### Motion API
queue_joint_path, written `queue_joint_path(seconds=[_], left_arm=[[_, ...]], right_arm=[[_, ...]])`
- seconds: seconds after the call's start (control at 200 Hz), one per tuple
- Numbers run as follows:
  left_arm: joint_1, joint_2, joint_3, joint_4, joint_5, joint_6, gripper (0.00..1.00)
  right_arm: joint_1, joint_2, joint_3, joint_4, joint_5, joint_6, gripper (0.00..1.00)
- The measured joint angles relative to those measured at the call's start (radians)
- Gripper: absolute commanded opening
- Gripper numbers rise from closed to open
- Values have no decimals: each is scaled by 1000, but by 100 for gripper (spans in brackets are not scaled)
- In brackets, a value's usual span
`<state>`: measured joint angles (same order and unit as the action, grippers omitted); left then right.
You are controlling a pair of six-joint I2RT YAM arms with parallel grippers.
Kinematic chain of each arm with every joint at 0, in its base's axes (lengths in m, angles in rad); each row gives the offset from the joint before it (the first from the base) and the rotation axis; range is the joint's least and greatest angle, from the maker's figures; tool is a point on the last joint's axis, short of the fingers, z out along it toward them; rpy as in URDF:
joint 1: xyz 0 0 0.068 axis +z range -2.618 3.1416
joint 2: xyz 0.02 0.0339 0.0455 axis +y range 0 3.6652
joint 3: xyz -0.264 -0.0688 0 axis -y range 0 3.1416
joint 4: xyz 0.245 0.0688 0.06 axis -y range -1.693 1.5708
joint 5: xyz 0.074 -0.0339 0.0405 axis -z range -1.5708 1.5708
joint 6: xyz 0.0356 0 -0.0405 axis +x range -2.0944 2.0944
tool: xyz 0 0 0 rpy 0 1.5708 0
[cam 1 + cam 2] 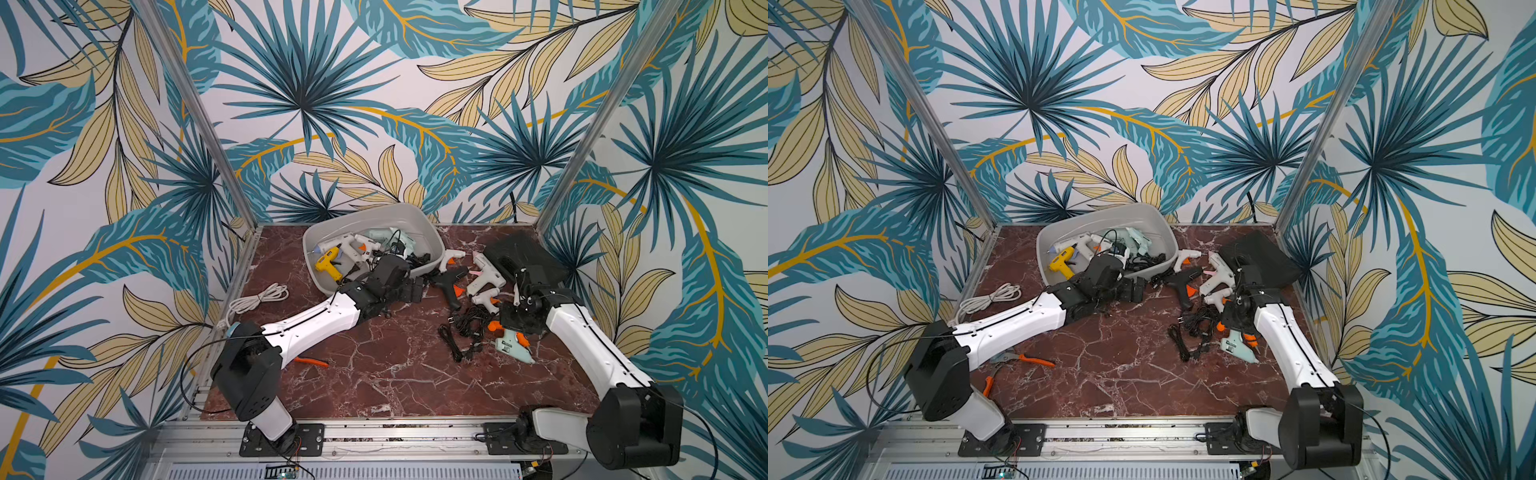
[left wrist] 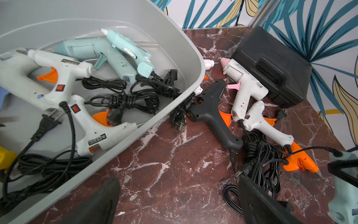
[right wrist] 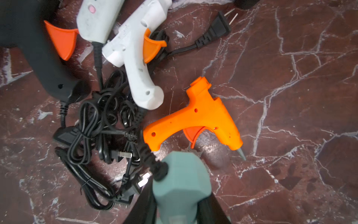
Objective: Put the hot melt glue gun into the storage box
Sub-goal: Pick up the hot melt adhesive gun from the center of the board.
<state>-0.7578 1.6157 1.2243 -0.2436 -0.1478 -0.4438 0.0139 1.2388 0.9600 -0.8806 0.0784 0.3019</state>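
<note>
The right arm reaches down over the right side of the table. The right jaws are clamped on the handle of a mint-green glue gun, one jaw on each side, close to where its black cord leaves the butt. In both top views that gun points its nozzle toward the near edge, well apart from the storage box. It is lifted clear of the marble. Just beside it are an orange glue gun and a tangle of black cords. Beyond them lie a small white gun with an orange trigger and a black glue gun.

The left jaws are spread wide with only bare marble between them (the left wrist view shows both black tips at its lower edge). They hover close to the near right corner of the box. The box stands at the back centre and holds several guns: a yellow one, white ones, two pale mint ones, and black cords. A black hard case sits at the back right, with a white gun with a pink nozzle just beside it. A coiled white cable lies near the left edge, and orange-handled pliers lie near the left arm.
</note>
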Motion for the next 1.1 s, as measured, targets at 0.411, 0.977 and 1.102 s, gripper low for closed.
queue_joint_path(seconds=[0.411,0.977,1.102], left_arm=[[0,-73,-23,24,45,2,100],[5,-109,-68,79,16,7,97],[7,-113,-71,103,22,9,96]], right_arm=[[68,-145,227,-112,-103,43,0],[142,-70,468,-12,-290,-14,0],[195,-7,467,17,-284,-13,0]])
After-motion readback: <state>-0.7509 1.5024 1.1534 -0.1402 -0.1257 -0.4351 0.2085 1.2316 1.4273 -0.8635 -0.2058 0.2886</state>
